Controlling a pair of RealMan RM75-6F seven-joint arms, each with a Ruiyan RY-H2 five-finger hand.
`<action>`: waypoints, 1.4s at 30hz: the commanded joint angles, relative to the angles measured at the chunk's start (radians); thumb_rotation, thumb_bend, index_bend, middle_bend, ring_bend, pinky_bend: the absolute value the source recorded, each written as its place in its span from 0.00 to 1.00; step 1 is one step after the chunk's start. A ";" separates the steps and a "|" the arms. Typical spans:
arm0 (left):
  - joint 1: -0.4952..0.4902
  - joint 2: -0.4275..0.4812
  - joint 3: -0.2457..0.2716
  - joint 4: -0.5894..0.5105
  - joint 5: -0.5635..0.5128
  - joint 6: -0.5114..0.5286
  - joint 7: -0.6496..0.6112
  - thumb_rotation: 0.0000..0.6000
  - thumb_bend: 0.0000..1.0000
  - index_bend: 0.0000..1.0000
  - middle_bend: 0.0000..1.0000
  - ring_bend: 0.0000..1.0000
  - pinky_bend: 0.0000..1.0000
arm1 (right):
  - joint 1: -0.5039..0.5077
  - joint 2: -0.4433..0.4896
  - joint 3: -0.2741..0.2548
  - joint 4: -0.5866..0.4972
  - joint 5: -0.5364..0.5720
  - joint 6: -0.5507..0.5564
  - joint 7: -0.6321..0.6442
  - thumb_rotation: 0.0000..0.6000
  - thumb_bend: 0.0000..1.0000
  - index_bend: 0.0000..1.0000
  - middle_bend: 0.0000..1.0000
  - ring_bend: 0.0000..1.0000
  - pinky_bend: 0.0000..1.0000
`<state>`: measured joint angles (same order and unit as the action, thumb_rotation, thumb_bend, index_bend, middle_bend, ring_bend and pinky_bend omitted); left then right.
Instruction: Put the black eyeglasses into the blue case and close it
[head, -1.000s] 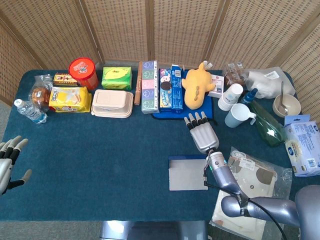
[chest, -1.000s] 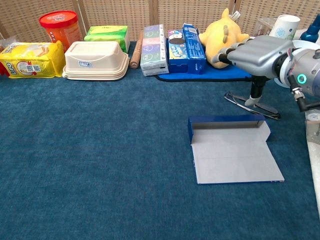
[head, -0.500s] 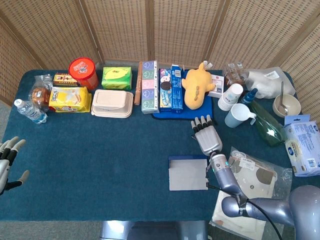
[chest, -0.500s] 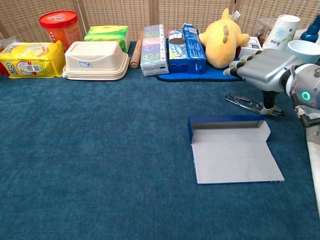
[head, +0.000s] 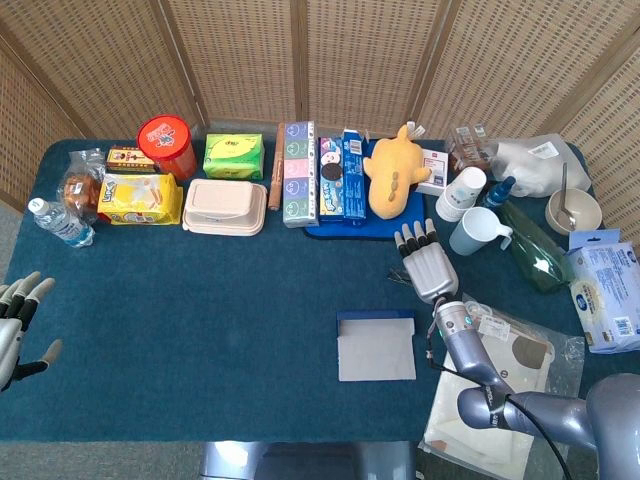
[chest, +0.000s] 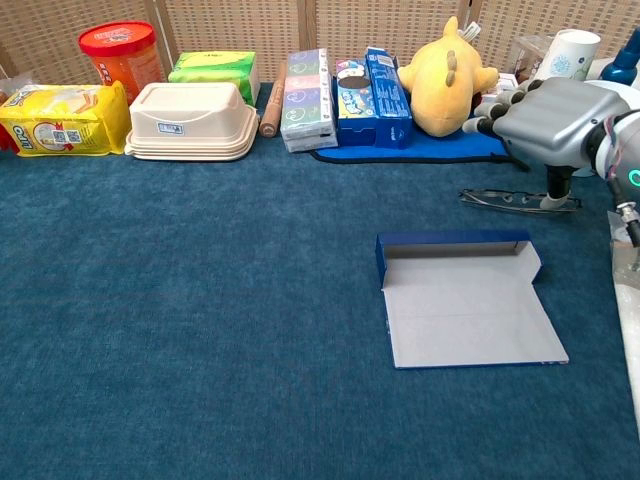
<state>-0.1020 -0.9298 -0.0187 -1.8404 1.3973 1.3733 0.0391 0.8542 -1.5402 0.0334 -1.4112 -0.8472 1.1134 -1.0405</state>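
Note:
The blue case (chest: 463, 302) lies open and flat on the blue cloth, its grey inside up and nothing in it; the head view shows the case (head: 376, 344) too. The black eyeglasses (chest: 512, 199) lie folded on the cloth just behind it. My right hand (chest: 552, 112) hovers over their right end with its fingers stretched flat, and the thumb (chest: 556, 194) points down and touches the frame. In the head view my right hand (head: 428, 262) hides all but the left end of the glasses. Far away at the left edge, my left hand (head: 16, 322) is open and holds nothing.
A yellow plush toy (chest: 444, 68) on a blue tray (chest: 430, 150) stands right behind the glasses. Cups (head: 473, 232) and a bottle sit to the right, and a plastic bag (head: 503, 352) lies near the right forearm. Boxes and tubs (chest: 195, 120) line the back.
My right hand has moved right and toward the back. The glasses under its thumb have swung from slanted to level and slid slightly away from the case. My left hand has barely moved.

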 joint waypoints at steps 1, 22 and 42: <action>0.002 0.001 0.001 0.000 0.001 0.002 -0.001 1.00 0.32 0.02 0.00 0.00 0.00 | -0.003 0.005 0.009 -0.016 0.001 0.001 0.007 0.96 0.00 0.00 0.05 0.00 0.11; 0.003 0.004 -0.004 0.029 0.004 0.006 -0.030 1.00 0.32 0.02 0.00 0.00 0.00 | 0.054 -0.011 0.117 -0.116 0.331 -0.029 -0.041 1.00 0.00 0.14 0.07 0.00 0.11; 0.001 0.003 -0.005 0.037 0.005 0.003 -0.036 1.00 0.32 0.02 0.00 0.00 0.00 | 0.080 -0.027 0.119 -0.064 0.339 -0.048 0.027 1.00 0.13 0.40 0.18 0.05 0.13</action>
<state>-0.1006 -0.9267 -0.0237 -1.8031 1.4020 1.3758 0.0035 0.9338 -1.5675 0.1533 -1.4761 -0.5073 1.0645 -1.0140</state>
